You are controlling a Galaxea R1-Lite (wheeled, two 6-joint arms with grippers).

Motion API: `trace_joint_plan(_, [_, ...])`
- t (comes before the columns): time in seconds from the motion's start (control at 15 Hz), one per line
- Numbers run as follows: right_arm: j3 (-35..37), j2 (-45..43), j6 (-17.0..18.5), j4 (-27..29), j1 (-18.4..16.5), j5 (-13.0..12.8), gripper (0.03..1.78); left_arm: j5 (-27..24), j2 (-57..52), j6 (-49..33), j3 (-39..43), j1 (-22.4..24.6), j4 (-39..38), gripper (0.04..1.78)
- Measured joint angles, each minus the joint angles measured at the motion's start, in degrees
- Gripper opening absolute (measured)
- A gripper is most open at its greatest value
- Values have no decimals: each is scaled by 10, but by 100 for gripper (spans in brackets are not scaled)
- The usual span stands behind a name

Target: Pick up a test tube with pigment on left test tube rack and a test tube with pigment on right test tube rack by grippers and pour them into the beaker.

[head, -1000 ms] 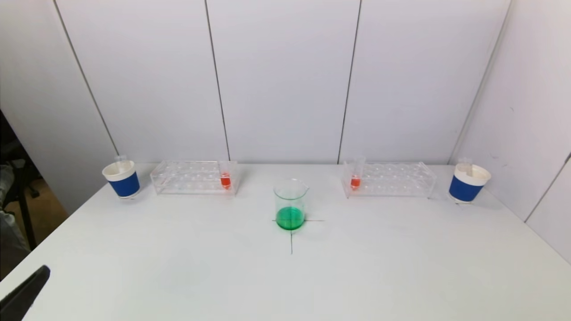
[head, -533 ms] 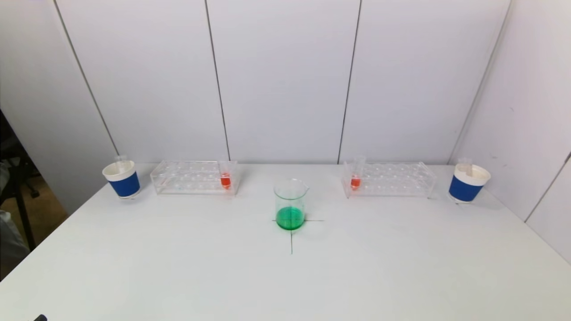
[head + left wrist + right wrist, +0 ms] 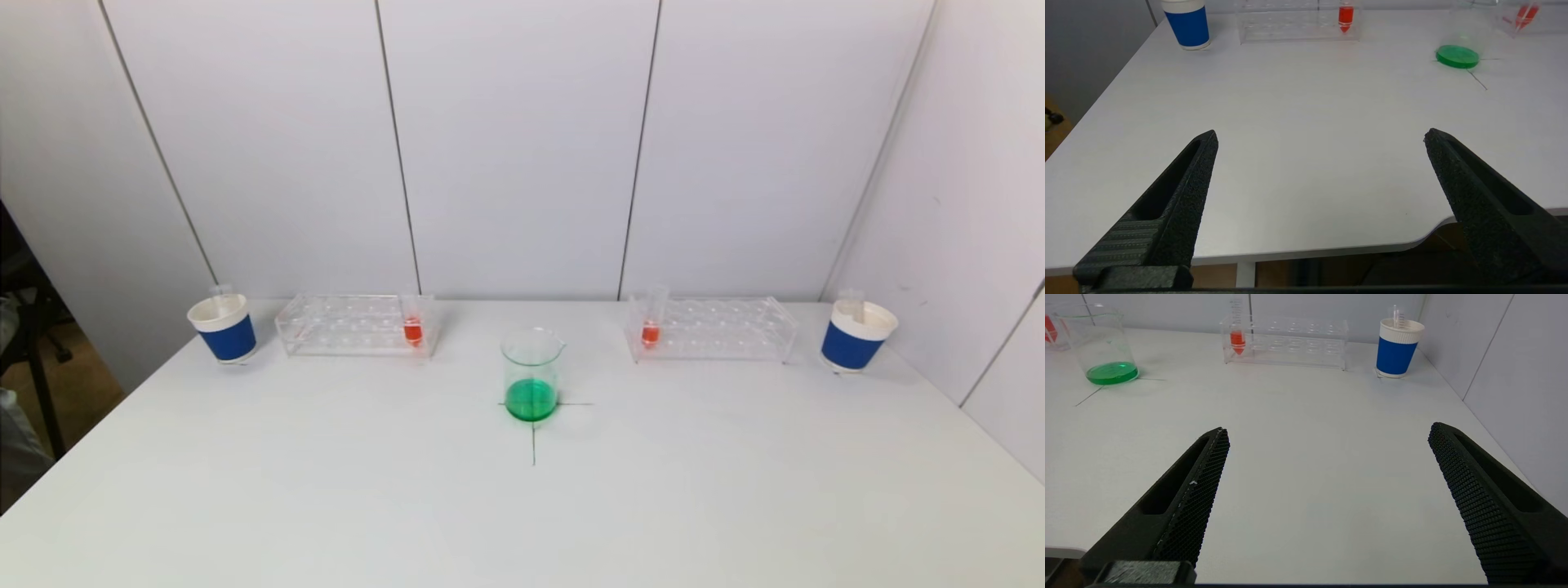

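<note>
Gaping empty: left hand (image 3: 1321,136) | right hand (image 3: 1329,430) | textured tapered fingers (image 3: 1192,498)

White table (image 3: 326,490) with a black cross mark (image 3: 534,445), blue cup (image 3: 224,328) at far left, another blue cup (image 3: 857,336) at far right

Table (image 3: 326,490): white, with a thin dark cross marked beneath the beaker (image 3: 531,374). Beaker clear, its liquid green. Both racks (image 3: 355,324) (image 3: 712,328) clear; tube (image 3: 413,322) (image 3: 651,322) contents orange-red. Cups (image 3: 223,327) (image 3: 856,335): blue band, white rim. Gripper fingers (image 3: 1180,192) (image 3: 1188,490) black, textured.
</note>
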Motion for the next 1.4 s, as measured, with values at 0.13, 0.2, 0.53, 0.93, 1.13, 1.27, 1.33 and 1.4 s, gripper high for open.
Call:
trace_joint_plan(0.13, [0,0,0,0,0,0,177,26,-13,20,26,-1,-1,176])
trace_joint_plan(0.2, [0,0,0,0,0,0,177,40,-17,30,42,-1,-11,176])
trace_joint_plan(0.53, [0,0,0,0,0,0,177,50,-21,35,96,-2,-121,176])
trace_joint_plan(0.93, [0,0,0,0,0,0,177,50,-21,20,105,-2,-132,176])
trace_joint_plan(1.13, [0,0,0,0,0,0,177,50,-21,20,105,-2,-132,176])
trace_joint_plan(1.27, [0,0,0,0,0,0,177,50,-21,20,105,-2,-132,176])
trace_joint_plan(1.33, [0,0,0,0,0,0,177,50,-21,20,105,-2,-132,176])
trace_joint_plan(1.4, [0,0,0,0,0,0,177,50,-21,20,105,-2,-132,176])
